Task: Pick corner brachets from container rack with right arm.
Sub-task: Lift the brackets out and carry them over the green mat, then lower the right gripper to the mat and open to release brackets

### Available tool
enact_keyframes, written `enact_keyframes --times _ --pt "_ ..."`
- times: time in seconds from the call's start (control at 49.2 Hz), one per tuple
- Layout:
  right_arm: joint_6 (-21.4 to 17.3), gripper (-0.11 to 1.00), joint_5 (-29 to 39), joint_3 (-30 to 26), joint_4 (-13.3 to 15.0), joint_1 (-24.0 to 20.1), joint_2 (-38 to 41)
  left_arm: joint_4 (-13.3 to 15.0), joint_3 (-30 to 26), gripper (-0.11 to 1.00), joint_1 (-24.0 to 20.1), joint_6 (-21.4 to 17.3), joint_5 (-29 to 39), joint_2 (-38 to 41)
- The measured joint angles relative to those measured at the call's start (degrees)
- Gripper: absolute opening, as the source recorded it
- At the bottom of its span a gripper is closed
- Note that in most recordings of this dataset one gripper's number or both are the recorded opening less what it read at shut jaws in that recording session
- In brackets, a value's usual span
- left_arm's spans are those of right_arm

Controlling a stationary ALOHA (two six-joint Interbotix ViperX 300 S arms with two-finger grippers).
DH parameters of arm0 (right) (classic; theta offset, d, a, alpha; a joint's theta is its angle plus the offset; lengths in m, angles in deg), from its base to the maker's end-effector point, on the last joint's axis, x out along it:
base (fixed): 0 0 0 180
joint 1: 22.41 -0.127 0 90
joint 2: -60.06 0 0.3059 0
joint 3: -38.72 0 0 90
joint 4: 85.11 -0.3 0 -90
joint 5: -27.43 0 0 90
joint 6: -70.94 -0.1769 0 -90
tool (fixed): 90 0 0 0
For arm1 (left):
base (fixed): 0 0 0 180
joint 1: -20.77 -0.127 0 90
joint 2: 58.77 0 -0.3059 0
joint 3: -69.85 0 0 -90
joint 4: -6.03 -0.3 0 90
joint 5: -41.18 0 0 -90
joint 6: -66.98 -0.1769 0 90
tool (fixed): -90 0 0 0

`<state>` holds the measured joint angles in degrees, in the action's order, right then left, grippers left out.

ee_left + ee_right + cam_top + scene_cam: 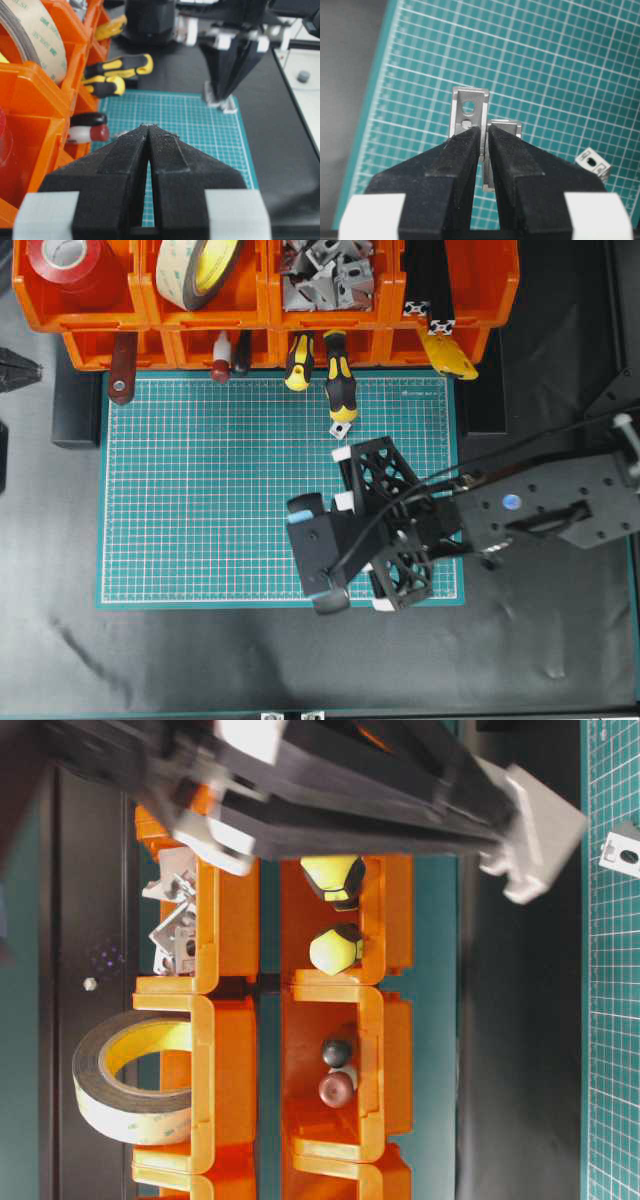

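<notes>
The orange container rack [240, 315] runs along the back edge of the green mat [200, 500]. Its third upper bin holds a heap of silver corner brachets [325, 275], which also show in the table-level view [175, 925]. My right gripper [482, 131] is shut on a corner brachet [468, 111], with a second one [504, 128] pressed against it, well above the mat. It hangs over the mat's front right part [385, 525]. Another brachet [341, 429] lies loose on the mat. My left gripper [149, 127] is shut and empty at the left.
The other bins hold a red tape roll [65, 260], a wide tape roll [200, 265] and long black slotted bars [430, 280]. Yellow-black screwdriver handles [340, 385] stick out of the lower bins over the mat's back edge. Black cloth surrounds the mat.
</notes>
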<state>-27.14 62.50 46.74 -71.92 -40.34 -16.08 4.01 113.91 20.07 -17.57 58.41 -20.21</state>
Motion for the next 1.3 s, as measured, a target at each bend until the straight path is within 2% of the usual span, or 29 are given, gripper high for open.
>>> enact_keyframes --times 0.244,1.036,1.077,1.118,1.301 --pt "0.00 0.05 -1.41 0.62 1.14 0.44 2.99 0.09 0.00 0.00 -0.09 0.09 -0.09 0.00" --pt "0.53 0.06 -4.75 1.14 1.32 2.64 4.83 0.00 0.00 0.00 -0.09 0.09 0.00 0.18" --pt "0.35 0.10 -5.10 1.14 1.41 2.81 4.75 0.00 0.00 0.00 0.00 0.09 0.00 0.26" --pt "0.35 0.20 -5.54 1.14 1.41 2.81 4.83 0.09 0.00 0.00 -0.09 0.00 -0.09 0.35" --pt "-0.26 0.73 -6.33 1.14 1.32 2.90 4.83 0.00 0.00 0.00 0.00 0.00 -0.26 0.35"
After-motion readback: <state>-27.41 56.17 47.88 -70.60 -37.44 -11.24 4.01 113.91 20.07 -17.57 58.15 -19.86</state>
